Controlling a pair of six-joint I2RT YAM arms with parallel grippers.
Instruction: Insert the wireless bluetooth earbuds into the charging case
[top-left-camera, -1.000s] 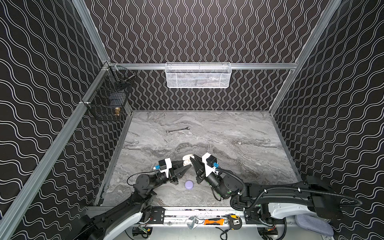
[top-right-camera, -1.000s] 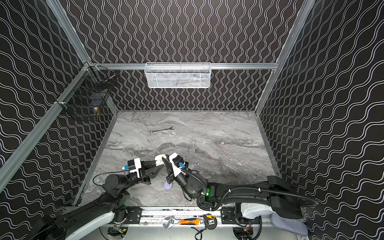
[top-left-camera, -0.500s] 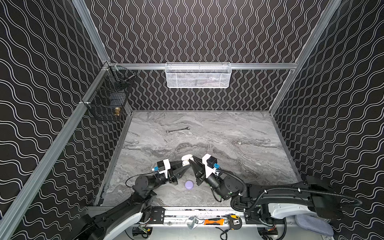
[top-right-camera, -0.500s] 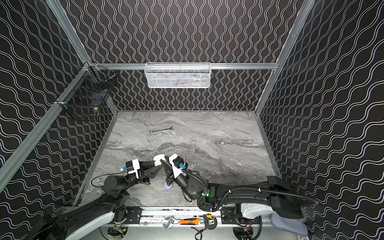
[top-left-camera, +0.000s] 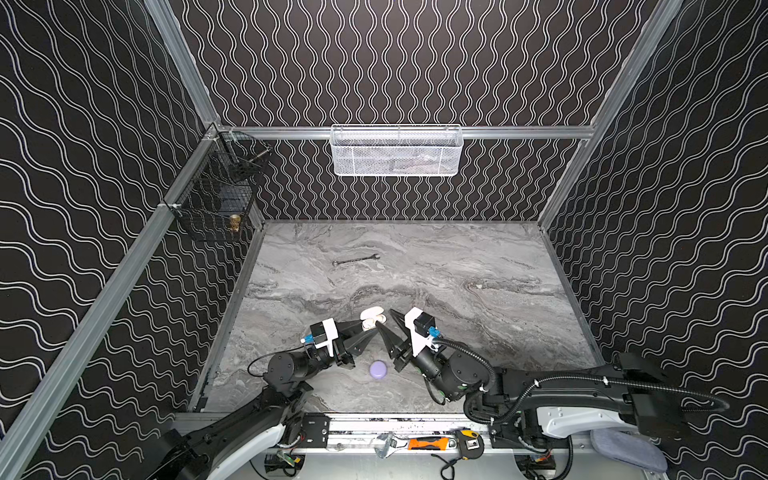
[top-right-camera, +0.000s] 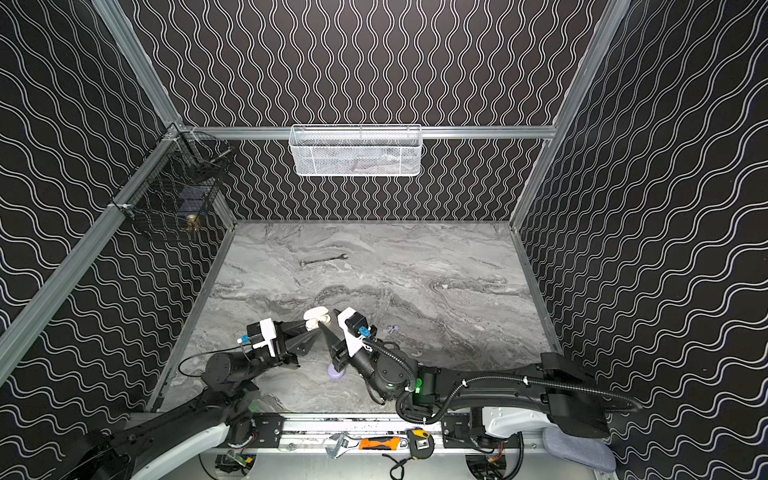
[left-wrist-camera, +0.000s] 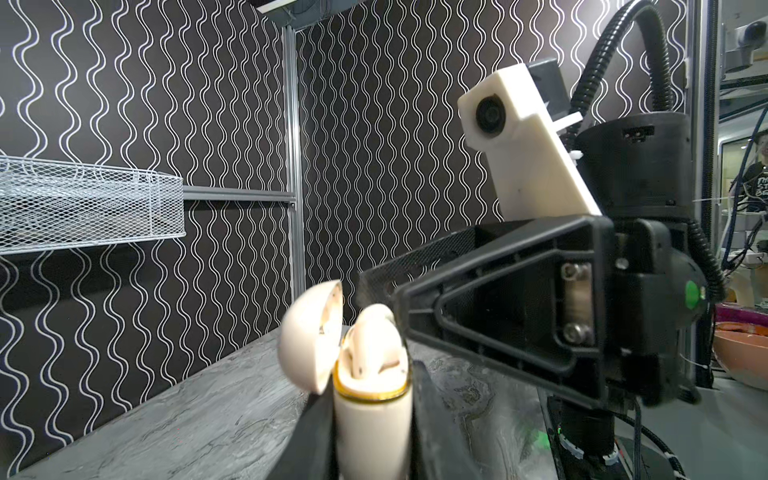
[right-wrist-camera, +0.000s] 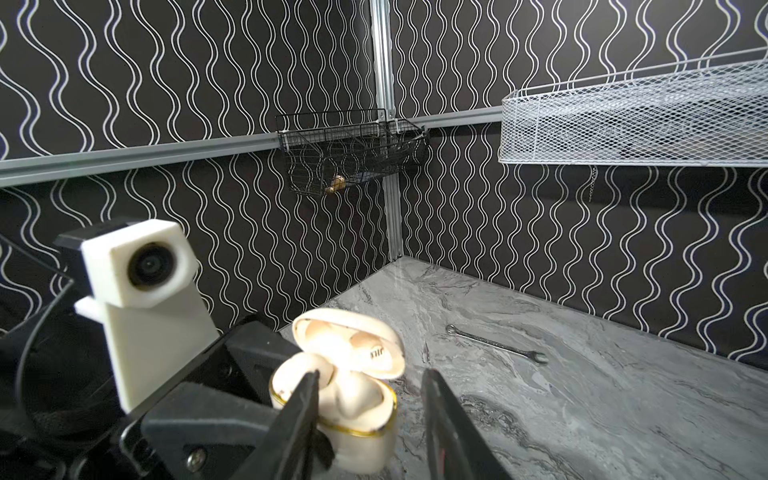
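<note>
Left gripper (top-left-camera: 365, 332) clamped on cream charging case (left-wrist-camera: 372, 415), keeping it upright and steady off the table (top-left-camera: 478, 266). Lid (left-wrist-camera: 309, 336) tipped back, sockets facing up. 2 earbuds (right-wrist-camera: 357, 390) stand inside. Right gripper (right-wrist-camera: 370, 374) straddles them, jaws apart, gripping nothing.

no legible text, charging case (right-wrist-camera: 357, 449) mark unreadable

Open cream charging case (right-wrist-camera: 366, 444), earbuds (right-wrist-camera: 356, 394) inside
</note>
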